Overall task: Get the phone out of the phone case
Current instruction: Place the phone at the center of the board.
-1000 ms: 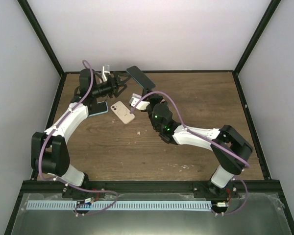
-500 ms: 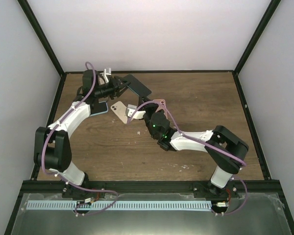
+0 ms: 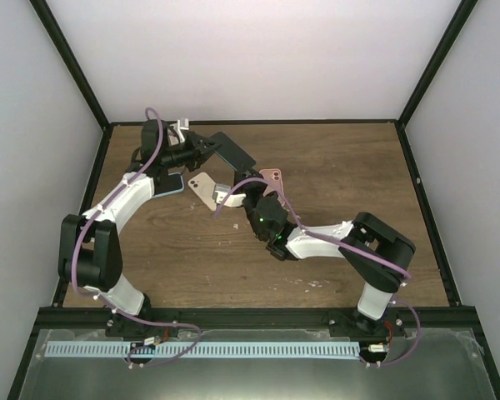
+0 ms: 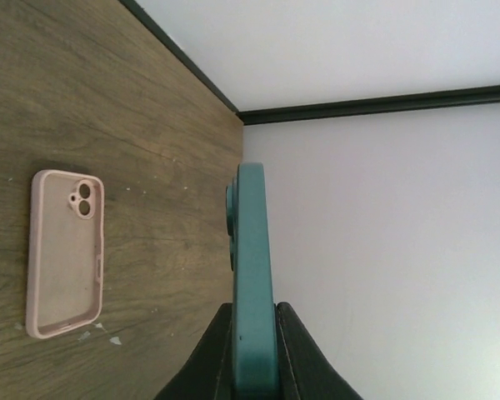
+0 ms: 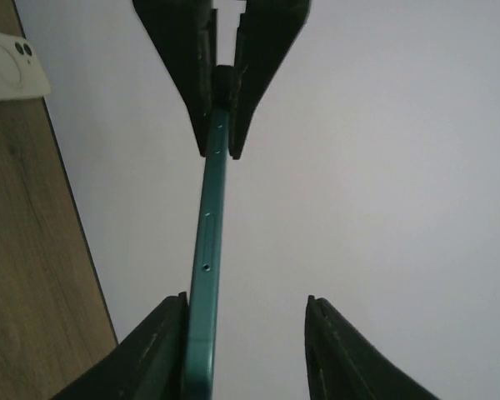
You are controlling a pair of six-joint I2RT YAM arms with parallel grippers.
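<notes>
Teal phone (image 3: 233, 150), free of the pink case (image 3: 272, 176) at its 4 o'clock, hangs aloft, pinched by one end in your clamped left gripper (image 3: 207, 147) alone, right gripper (image 5: 246, 302) part-open around it, so it may pivot and drop.

The top external camera looks down from above and behind both arm bases, far enough off to take in the whole table (image 3: 350, 158). The left wrist camera sits close behind the left gripper (image 4: 252, 321) and looks out past its tips, seeing the phone (image 4: 252, 250) edge-on. The right wrist camera sits close behind the right gripper (image 5: 244, 302) and faces the opposite way along the same phone, toward the left gripper at its far end. All three views share the phone.
</notes>
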